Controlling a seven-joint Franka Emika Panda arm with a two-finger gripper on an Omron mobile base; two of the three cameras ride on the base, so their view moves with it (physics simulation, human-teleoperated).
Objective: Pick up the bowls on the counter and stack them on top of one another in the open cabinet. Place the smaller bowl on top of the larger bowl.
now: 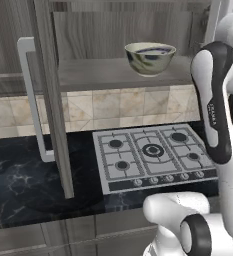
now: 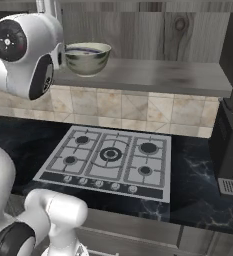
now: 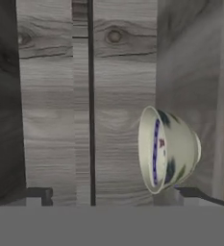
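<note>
One larger bowl [image 1: 150,58] in sight, upright on the grey shelf [image 1: 103,75] of the open cabinet [image 2: 153,30], w/ a blue painted band inside it. Bowl is deep, cream, w/ dark green-grey mottling and a wide rim. In the hand view the bowl appears rolled sideways, a blue line and red mark showing inside. Claw [image 3: 113,202]: two dark tips spread wide apart at the bottom of hand view, holding nothing, touching nothing, short of the bowl. One cabinet door [image 1: 50,95] w/ a long silver bar handle [image 1: 32,100] stands open. Below: tiled backsplash [image 2: 128,112], one steel hob [image 2: 110,160] w/ five burners, black veined counter [image 1: 23,182].
</note>
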